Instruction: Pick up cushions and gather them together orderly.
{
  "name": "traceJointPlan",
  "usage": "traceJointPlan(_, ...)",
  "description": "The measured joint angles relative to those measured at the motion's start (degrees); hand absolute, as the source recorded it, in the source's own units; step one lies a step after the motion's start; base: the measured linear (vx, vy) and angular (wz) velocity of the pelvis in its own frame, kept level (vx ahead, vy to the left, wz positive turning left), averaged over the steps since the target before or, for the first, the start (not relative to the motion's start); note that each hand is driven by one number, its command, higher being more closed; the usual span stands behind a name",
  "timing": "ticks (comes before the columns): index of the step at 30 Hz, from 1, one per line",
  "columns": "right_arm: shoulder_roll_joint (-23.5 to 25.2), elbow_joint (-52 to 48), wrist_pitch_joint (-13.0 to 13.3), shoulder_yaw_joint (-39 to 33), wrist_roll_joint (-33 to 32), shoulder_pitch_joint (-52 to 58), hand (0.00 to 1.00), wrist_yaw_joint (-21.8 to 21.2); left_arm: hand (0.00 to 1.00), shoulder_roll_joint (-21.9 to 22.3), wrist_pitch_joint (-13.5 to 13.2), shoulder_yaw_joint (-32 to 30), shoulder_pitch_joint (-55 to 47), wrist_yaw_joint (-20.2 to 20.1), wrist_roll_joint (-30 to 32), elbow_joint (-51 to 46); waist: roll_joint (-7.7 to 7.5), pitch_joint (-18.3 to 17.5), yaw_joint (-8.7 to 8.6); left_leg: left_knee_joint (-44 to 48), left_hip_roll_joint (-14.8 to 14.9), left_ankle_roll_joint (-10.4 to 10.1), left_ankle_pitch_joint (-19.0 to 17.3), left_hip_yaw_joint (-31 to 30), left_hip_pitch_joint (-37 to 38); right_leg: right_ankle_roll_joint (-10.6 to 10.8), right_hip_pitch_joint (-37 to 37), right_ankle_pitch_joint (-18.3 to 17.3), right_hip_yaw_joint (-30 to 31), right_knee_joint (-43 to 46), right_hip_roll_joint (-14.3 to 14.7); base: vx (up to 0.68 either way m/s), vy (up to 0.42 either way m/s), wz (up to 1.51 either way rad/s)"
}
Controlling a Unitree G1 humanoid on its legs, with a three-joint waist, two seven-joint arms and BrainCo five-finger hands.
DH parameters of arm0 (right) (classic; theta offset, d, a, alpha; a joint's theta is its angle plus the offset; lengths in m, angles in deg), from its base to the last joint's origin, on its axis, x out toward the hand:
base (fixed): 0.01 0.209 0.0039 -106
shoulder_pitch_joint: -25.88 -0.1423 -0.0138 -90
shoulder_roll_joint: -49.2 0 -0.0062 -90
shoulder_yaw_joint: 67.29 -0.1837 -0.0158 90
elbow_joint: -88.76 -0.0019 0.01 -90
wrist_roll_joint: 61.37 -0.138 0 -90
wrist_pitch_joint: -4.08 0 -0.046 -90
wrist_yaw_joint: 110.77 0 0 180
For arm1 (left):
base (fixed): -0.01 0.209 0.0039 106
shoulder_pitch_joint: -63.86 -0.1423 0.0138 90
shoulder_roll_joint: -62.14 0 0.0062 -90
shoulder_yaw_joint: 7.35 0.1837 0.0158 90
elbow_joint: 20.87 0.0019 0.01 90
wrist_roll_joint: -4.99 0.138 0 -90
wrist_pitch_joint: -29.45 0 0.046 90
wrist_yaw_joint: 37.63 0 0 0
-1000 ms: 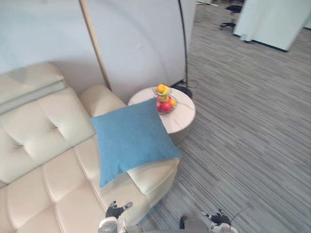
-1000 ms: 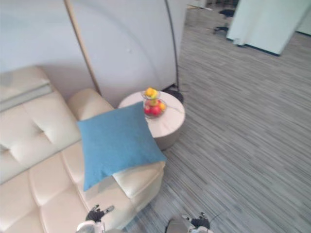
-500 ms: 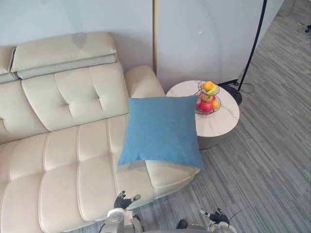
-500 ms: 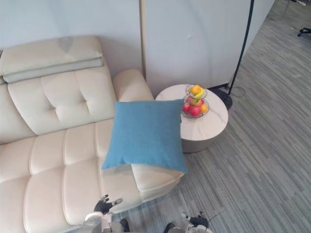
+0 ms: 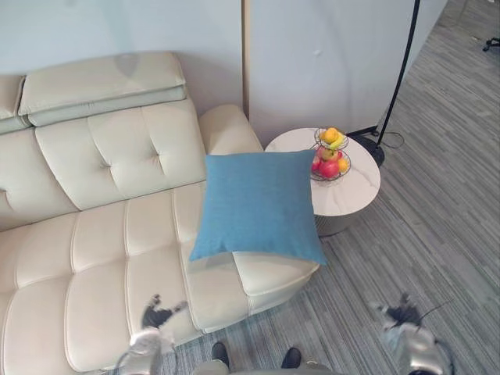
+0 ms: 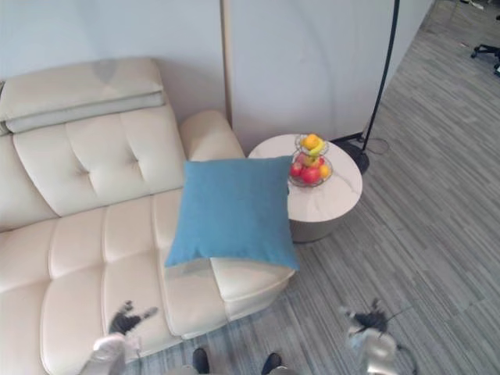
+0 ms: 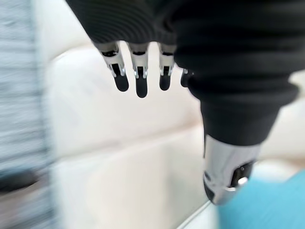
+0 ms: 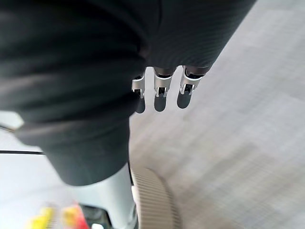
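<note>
blue cushion (image 5: 258, 205) leans on end seat of cream sofa (image 5: 101, 234), corner seemingly overhanging round counter (image 5: 355, 191) | left hand (image 7: 139, 81) + right hand (image 8: 160, 93) low, well apart, fingers straight, holding nothing, but reach already begun imo

Sofa (image 5: 101, 234): you lose its left end past the edge.
Side table (image 5: 355, 187): cushion (image 5: 258, 205) hides its left rim.
Left hand (image 5: 152, 319), right hand (image 5: 406, 332): blurred.
</note>
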Motion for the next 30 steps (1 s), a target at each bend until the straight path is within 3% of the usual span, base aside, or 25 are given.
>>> traceJointPlan(5,0.0,-1.0,0.0,4.4,-0.3,-7.6,0.0,-0.1,0.0,0.6,-0.1,0.3,4.9,2.1,-2.2,-3.1,0.17,-0.2,-0.01,0.0,-0.3,0.4,0.3,0.0,-3.0,-0.6,-2.5,1.8,0.5,-1.7,0.2,0.04,0.003,-0.07)
traceJointPlan(9,0.3,-1.0,0.0,8.9,-2.1,-14.3,0.0,0.4,0.0,0.7,-0.7,2.3,10.9,4.4,-2.8,-3.8,0.48,1.6,0.21,1.0,-0.3,0.9,0.7,-0.7,-6.2,-1.1,-4.7,3.1,0.6,-2.6,0.2,-0.02,0.011,0.05)
traceJointPlan(14,1.4,1.9,0.0,16.5,-4.8,-29.8,0.0,1.4,0.0,0.7,-1.1,7.7,25.7,7.7,-4.4,-3.7,0.32,8.7,0.94,4.4,0.0,2.1,1.7,-0.6,-15.1,-2.2,-12.5,5.9,2.4,-2.0,-0.1,-0.12,0.021,-0.04)
traceJointPlan(21,3.1,2.9,-0.6,21.7,-5.2,-38.1,0.0,2.7,0.0,2.4,-0.9,13.5,36.6,8.5,-4.3,-1.1,0.28,12.7,0.87,5.1,-0.2,2.9,2.9,0.4,-21.4,-2.2,-19.4,7.7,3.8,-1.1,-0.9,-0.06,0.032,-0.07)
traceJointPlan(22,3.9,2.9,-0.7,22.3,-5.2,-39.1,1.0,3.2,1.0,3.0,-0.7,14.3,37.9,8.6,-4.3,-1.0,0.22,12.9,0.74,5.1,-0.2,3.0,3.2,0.4,-22.3,-2.2,-20.6,7.7,3.9,-0.7,-0.9,0.0,0.0,0.0)
traceJointPlan(26,6.0,2.3,-0.8,24.3,-5.2,-41.5,1.0,4.3,1.0,4.6,-0.4,16.1,40.6,10.7,-4.3,-1.0,0.27,13.7,0.81,5.1,0.1,2.8,3.5,0.6,-24.1,-2.4,-22.4,8.0,3.9,-0.7,-0.8,0.0,0.0,0.0)
traceJointPlan(30,4.7,-2.8,-1.3,24.2,-7.5,-41.3,1.0,5.1,1.0,3.8,-0.4,16.3,41.9,10.9,-4.5,-3.9,0.27,13.7,0.88,5.2,0.3,2.6,3.7,0.5,-25.3,-2.4,-23.4,8.0,3.7,-0.7,-0.8,0.03,0.004,0.03)
